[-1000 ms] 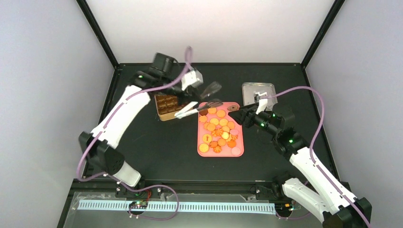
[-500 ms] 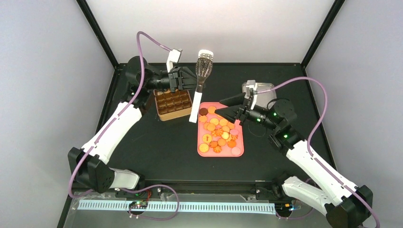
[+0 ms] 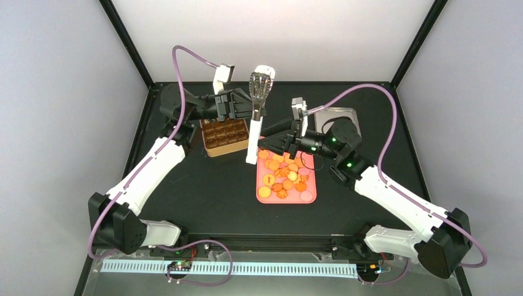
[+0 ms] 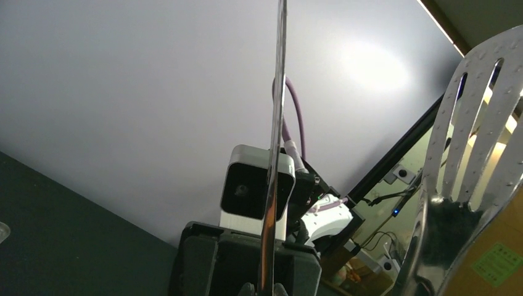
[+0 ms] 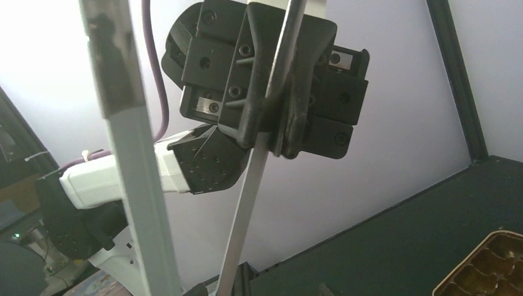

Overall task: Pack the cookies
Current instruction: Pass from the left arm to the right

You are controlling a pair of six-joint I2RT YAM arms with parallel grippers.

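Two robot arms are counted, a left arm (image 3: pixel 148 169) and a right arm (image 3: pixel 395 197). One pair of tongs (image 3: pixel 253 137) is seen. On the bench (image 3: pixel 203 191), one pink tray (image 3: pixel 312 179), one brown tin (image 3: pixel 225 149) and one silver lid (image 3: pixel 351 114) are counted. The cookies (image 3: pixel 277 179) on the pink tray number well over a dozen. An exact count cannot be given, since the far end is covered by the right arm. Most are orange, and one pale pink one is made out. The tin's compartments are too small to be counted surely.
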